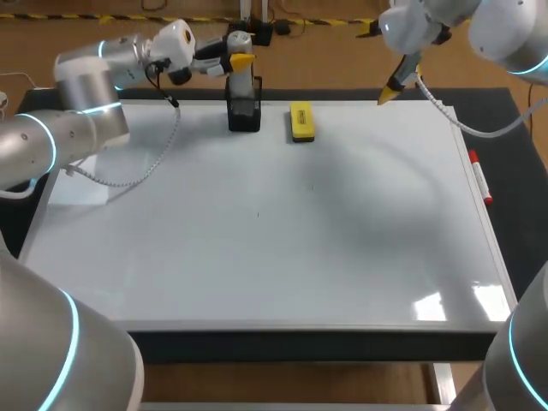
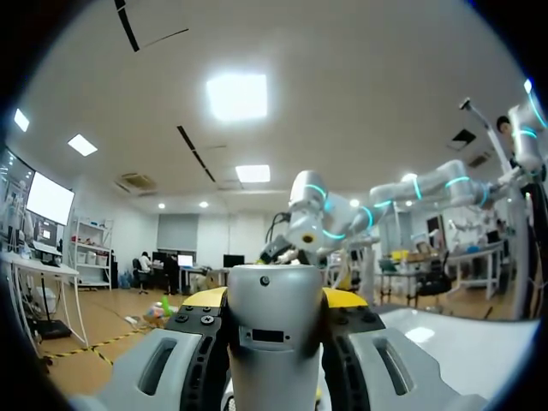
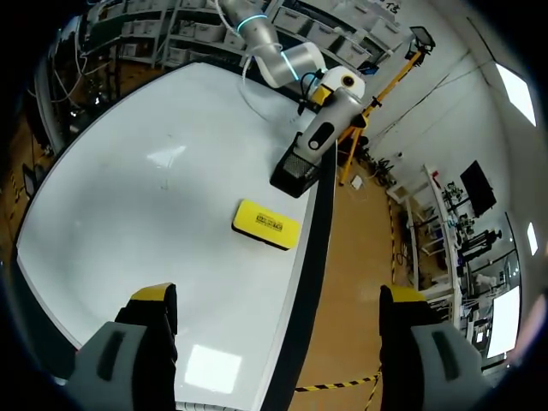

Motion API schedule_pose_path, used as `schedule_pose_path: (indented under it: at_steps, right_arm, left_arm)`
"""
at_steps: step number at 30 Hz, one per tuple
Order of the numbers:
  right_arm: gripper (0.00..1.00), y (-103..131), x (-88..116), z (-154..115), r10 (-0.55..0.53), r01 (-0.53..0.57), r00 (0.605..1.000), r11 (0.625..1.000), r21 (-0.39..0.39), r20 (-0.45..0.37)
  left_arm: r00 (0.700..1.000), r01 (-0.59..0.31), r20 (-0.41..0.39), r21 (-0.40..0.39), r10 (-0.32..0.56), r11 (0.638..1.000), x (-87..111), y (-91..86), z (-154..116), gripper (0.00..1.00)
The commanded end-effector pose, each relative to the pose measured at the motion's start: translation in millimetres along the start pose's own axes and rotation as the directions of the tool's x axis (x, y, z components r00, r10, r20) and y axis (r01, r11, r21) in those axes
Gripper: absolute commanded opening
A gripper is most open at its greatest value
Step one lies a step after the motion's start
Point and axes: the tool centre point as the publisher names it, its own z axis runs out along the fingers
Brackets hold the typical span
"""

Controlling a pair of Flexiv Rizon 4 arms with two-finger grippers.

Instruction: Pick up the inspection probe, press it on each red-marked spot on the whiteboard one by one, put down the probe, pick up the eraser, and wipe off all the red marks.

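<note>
As you look, left end effector (image 1: 240, 62): clamped on inspection probe (image 2: 274, 325), tips mostly hidden behind it.
Right end effector (image 3: 278, 300): fingers (image 3: 154, 312) apart, empty.
Eraser (image 1: 301, 121): on whiteboard (image 1: 257, 257).

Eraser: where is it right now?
In the head view, the eraser lies on the whiteboard at its far edge, near the middle, just right of the probe standing in its black holder.

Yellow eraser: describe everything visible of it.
The eraser is a small oblong block. Its top is yellow with a dark label, its lower edge is darker, and it looks like plastic. It lies flat on the whiteboard close to the far edge, a gap apart from the black holder beside it. Only the board touches it; the open right gripper hangs clear of it.
</note>
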Motion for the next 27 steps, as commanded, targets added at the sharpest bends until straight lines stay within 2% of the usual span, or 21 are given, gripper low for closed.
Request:
schedule_pose_path:
  at_steps: [1, 8, 15, 16, 18, 19, 20, 21, 22, 27]
  right_arm:
    - [1.0, 0.1, -0.6, -0.6, -0.001, 0.001, 1.0, 1.0, 0.004, -0.004]
    - [1.0, 0.1, -0.6, -0.6, -0.001, 0.001, 1.0, 1.0, 0.004, -0.004]
    - [1.0, 0.1, -0.6, -0.6, -0.001, 0.001, 1.0, 1.0, 0.004, -0.004]
    - [1.0, 0.1, -0.6, -0.6, -0.001, 0.001, 1.0, 1.0, 0.004, -0.004]
    - [1.0, 0.1, -0.6, -0.6, -0.001, 0.001, 1.0, 1.0, 0.004, -0.004]
    - [1.0, 0.1, -0.6, -0.6, -0.001, 0.001, 1.0, 1.0, 0.004, -0.004]
    - [1.0, 0.1, -0.6, -0.6, -0.001, 0.001, 1.0, 1.0, 0.004, -0.004]
    - [1.0, 0.1, -0.6, -0.6, -0.001, 0.001, 1.0, 1.0, 0.004, -0.004]
    - [1.0, 0.1, -0.6, -0.6, -0.001, 0.001, 1.0, 1.0, 0.004, -0.004]
    - [1.0, 0.1, -0.6, -0.6, -0.001, 0.001, 1.0, 1.0, 0.004, -0.004]
  left_arm:
    - [1.0, 0.0, -0.016, 0.011, 0.0, 1.0, -6.0, 7.6, -1.3, 0.0]
    - [1.0, -0.001, -0.023, 0.01, 0.001, 1.0, -6.9, 17.2, -4.3, 0.0]
    - [1.0, 0.0, -0.021, 0.005, 0.0, 1.0, -7.1, 18.7, -5.6, 0.0]
    - [1.0, -0.001, -0.025, 0.002, 0.001, 1.0, -7.1, 18.7, -5.7, 0.13]
    - [1.0, 0.0, -0.028, 0.0, 0.0, 1.0, -7.0, 18.8, -5.6, 0.18]
    - [1.0, 0.0, -0.03, -0.001, 0.0, 1.0, -7.0, 18.8, -5.6, 0.28]
    - [1.0, 0.0, -0.031, -0.003, -0.001, 1.0, -6.9, 18.9, -5.6, 0.44]
    - [0.999, 0.001, -0.032, -0.005, -0.001, 1.0, -6.9, 18.8, -5.6, 0.47]
    - [0.999, 0.001, -0.033, -0.009, -0.001, 1.0, -6.8, 18.8, -5.7, 1.0]
    - [1.0, -0.01, -0.026, -0.055, 0.009, 0.998, -5.5, 16.3, -6.0, 1.0]
